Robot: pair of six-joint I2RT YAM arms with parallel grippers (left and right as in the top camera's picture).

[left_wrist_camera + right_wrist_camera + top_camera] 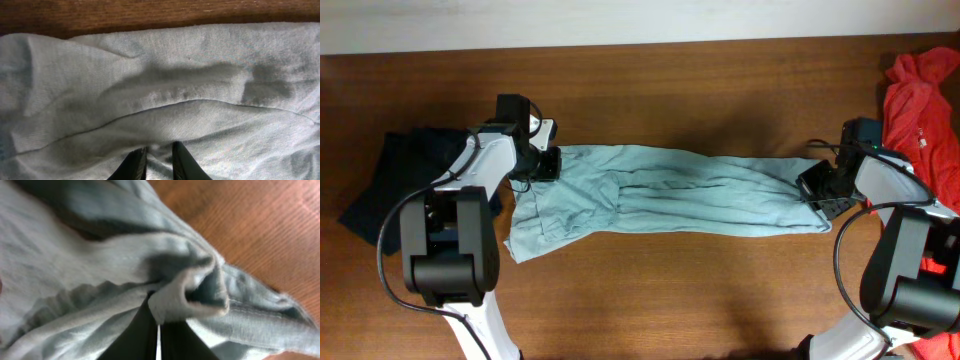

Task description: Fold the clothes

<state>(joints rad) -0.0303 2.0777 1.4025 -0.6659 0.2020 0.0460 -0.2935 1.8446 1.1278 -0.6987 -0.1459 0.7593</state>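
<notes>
(a) table (pixel 720 290): brown wood, fills your overhead view.
(b) shirt (pixel 660 195): pale grey-blue, stretched as long rumpled band across table middle, between your two arms.
(c) navy garment (pixel 390 185): heaped at left side of table, beside left arm, apart from shirt.
(d) red garment (pixel 920 100): bunched at far right corner.
(e) left gripper (pixel 548 163): at shirt's left end, fingers (pixel 184 162) nearly together, cloth pinched between them.
(f) right gripper (pixel 817 190): at shirt's right end, fingers (pixel 135 340) clamped on rolled hem fold.
</notes>
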